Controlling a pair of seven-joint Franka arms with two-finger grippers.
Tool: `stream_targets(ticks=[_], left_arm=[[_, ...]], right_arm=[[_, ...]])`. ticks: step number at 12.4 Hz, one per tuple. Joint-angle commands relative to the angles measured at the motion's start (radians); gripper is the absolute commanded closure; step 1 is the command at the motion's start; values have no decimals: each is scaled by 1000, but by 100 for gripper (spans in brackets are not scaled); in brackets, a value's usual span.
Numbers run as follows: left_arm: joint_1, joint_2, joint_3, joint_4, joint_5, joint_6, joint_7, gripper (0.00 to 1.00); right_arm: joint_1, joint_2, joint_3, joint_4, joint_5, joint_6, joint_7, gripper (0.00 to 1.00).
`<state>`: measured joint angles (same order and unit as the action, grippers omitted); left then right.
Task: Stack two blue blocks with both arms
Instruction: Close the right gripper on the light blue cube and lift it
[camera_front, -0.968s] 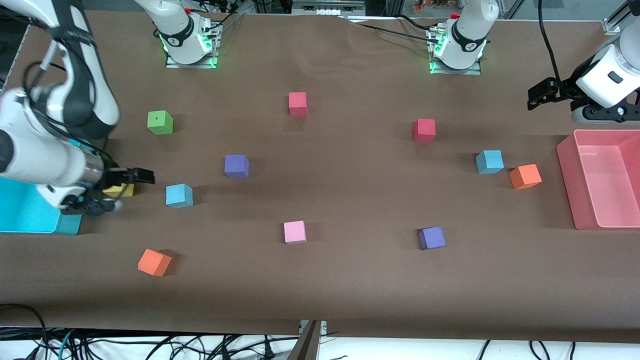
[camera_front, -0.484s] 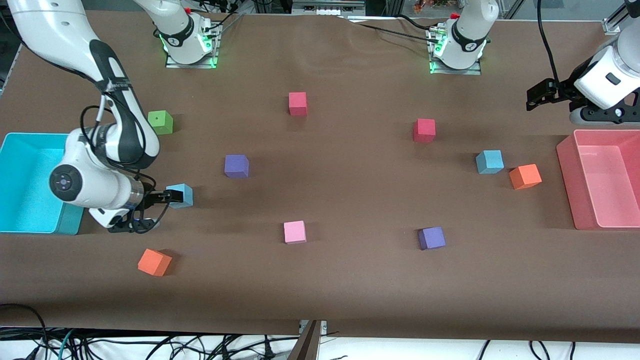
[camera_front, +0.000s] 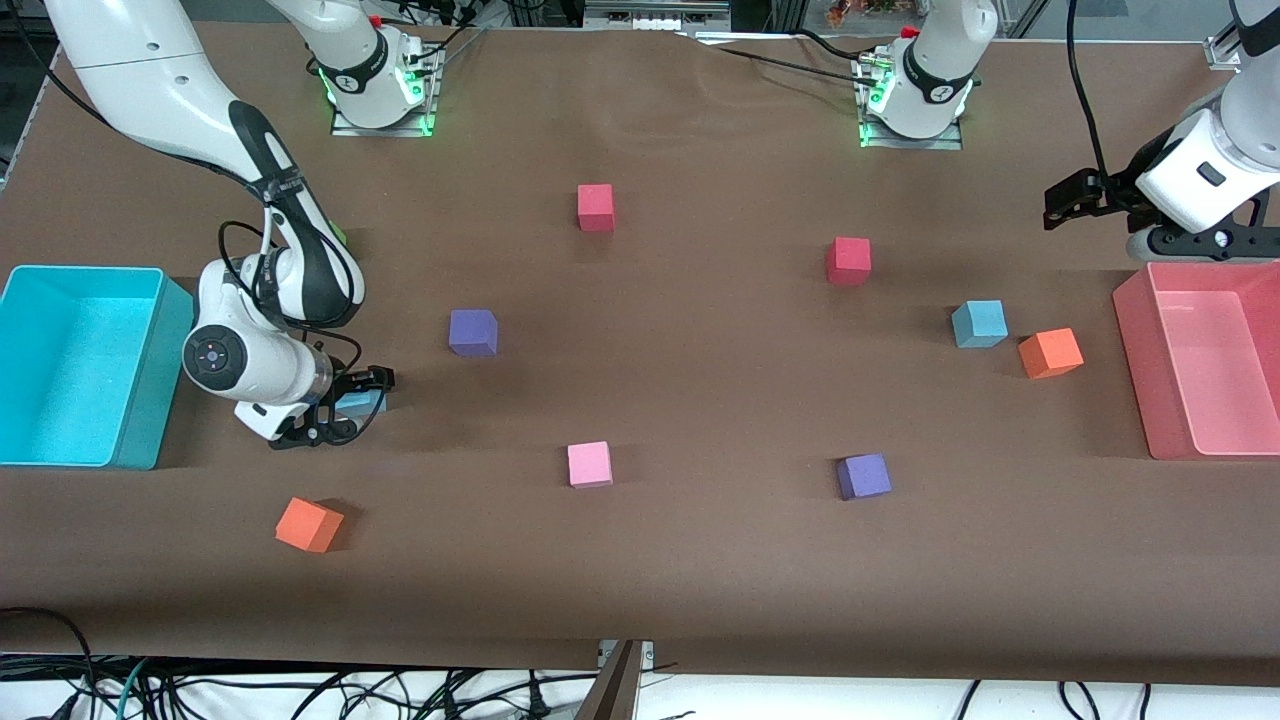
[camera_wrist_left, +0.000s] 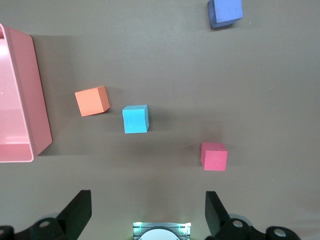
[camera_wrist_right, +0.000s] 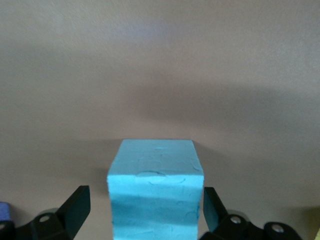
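Right gripper (camera_front: 368, 392) sits low at the first blue block (camera_front: 362, 404), fingers (camera_wrist_right: 75, 207) spread wide either side of it without touching. No readable writing shows on any cube. Second blue block (camera_front: 979, 323) rests beside an orange cube (camera_front: 1050, 353). Left gripper (camera_front: 1070, 197) waits, spread open, by the pink bin (camera_front: 1135, 360).

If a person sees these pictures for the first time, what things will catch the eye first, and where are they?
The right pincer is low at a blue block near the cyan bin, its open fingers on either side of the block. The second blue block sits beside an orange cube near the pink bin. The left pincer waits open in the air near that bin.
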<state>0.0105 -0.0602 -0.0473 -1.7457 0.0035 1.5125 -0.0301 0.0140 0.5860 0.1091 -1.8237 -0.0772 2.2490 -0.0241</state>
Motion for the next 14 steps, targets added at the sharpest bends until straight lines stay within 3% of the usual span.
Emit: stream_targets(ticks=[1, 2, 3, 4, 5, 7, 9, 12, 14], left_arm=[[-6, -12, 4, -11, -19, 12, -10, 0], [-6, -12, 4, -11, -19, 12, -10, 0], [-6, -10, 4, -11, -19, 12, -10, 0], [-6, -10, 4, -12, -19, 11, -8, 0], [-4, -10, 6, -14, -19, 11, -8, 0], [0, -10, 4, -26, -19, 14, -8, 0], [2, -10, 6, -26, -19, 15, -8, 0], [8, -6, 14, -32, -17, 53, 7, 0], [9, -6, 14, -34, -16, 55, 7, 0]], right_arm=[[-2, -11, -2, -25, -19, 26, 7, 2], [-3, -11, -2, -25, -19, 37, 4, 24], [-3, -11, -2, -22, -18, 35, 6, 60], [-5, -12, -2, -19, -16, 34, 7, 84], [-2, -18, -2, -16, -15, 32, 7, 91], [0, -43, 1, 9, -10, -9, 4, 92], [4, -66, 11, 73, -3, -151, 34, 92], [40, -81, 96, 182, -3, -317, 230, 92], [110, -72, 133, 234, -1, -347, 407, 92]])
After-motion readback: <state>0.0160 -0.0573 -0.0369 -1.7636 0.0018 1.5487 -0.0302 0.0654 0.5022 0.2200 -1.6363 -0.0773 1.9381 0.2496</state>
